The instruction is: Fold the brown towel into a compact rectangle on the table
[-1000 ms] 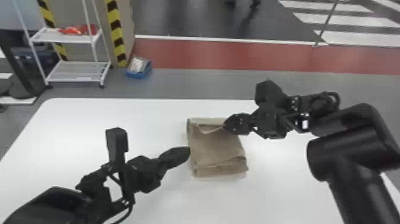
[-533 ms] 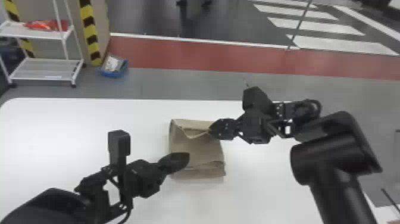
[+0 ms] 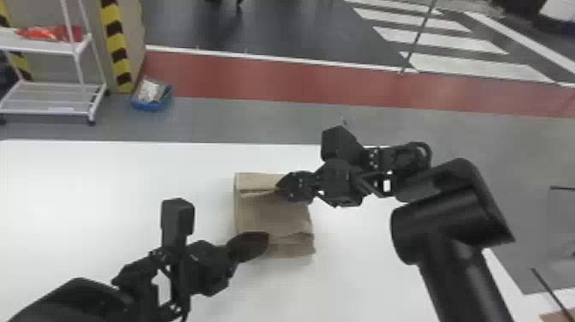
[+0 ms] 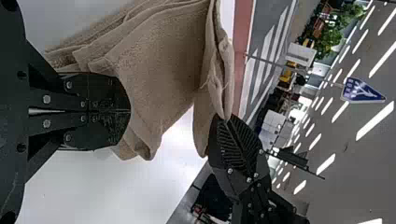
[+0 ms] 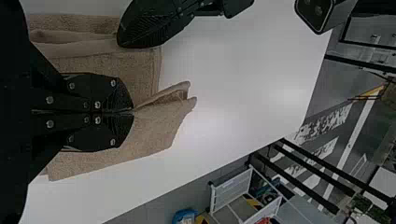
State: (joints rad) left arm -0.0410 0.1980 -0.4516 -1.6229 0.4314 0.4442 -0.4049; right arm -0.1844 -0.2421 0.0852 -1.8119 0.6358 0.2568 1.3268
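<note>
As the head view has swung over the last second, the white cart (image 3: 51, 96) has slid toward its left edge, so only what moved against the cloth counts. The left fingers (image 3: 249, 246), which were just beside the cloth's left edge, now reach over its near left part. They are pressed together, with no cloth visible between them, and look set to press or steady rather than grip. Ahead of and under them lies the brown towel (image 3: 274, 218), already in a stacked, roughly rectangular bundle on the bench (image 3: 363, 261), its layers uneven at the side nearest the robot. Along its far edge, a flap stands raised, running up to the right fingers (image 3: 296, 186). Those are closed on that edge at the far right and have edged a little inward across the towel. For the task, this probably means a last fold or a tidying of the far edge, with the left side kept as an anchor. The right fingers would next need to lay the flap flat and let go gently, since a sideways drag could skew the stack or open its layers.
</note>
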